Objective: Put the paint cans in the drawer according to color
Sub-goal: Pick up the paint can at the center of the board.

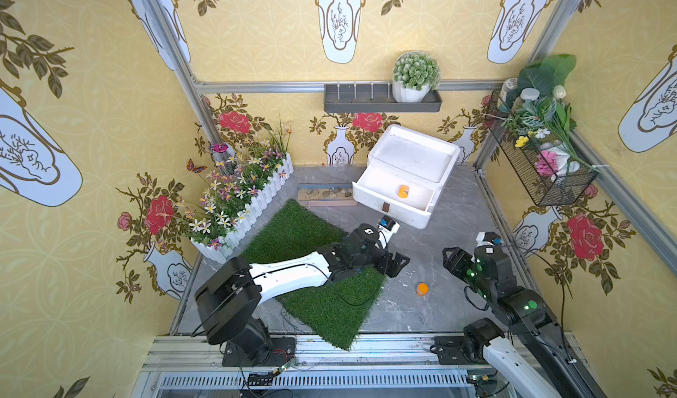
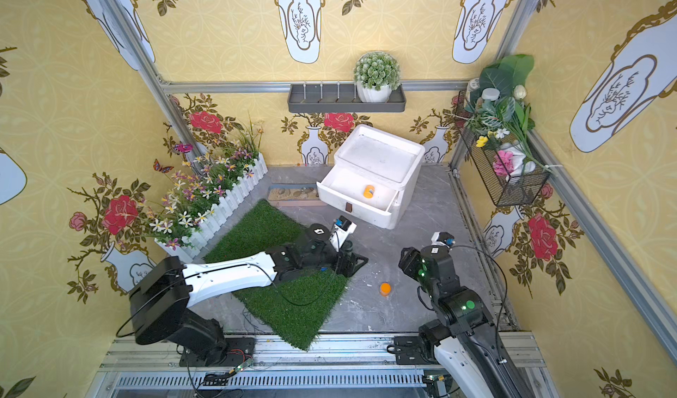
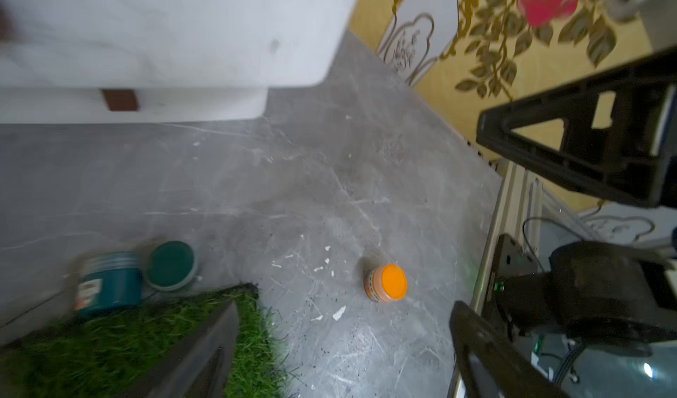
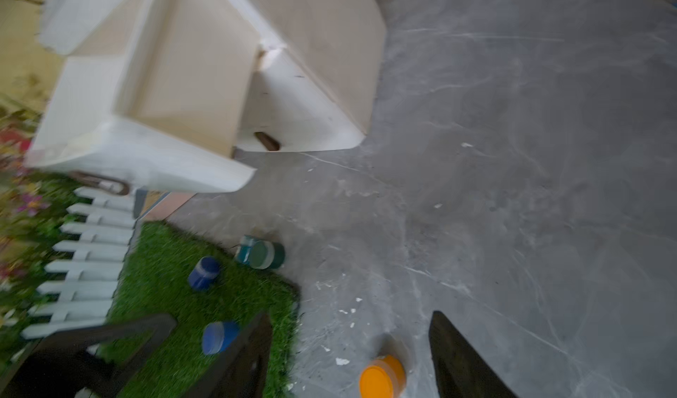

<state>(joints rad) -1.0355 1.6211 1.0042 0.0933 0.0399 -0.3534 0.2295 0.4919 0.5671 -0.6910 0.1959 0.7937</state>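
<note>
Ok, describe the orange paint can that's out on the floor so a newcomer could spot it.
Start at the green grass mat in the middle of the grey floor. Beside the mat's corner nearest the right arm, on bare floor, stands the orange paint can, upright. Its twin sits in the open white drawer; this one is alone outside.
</note>
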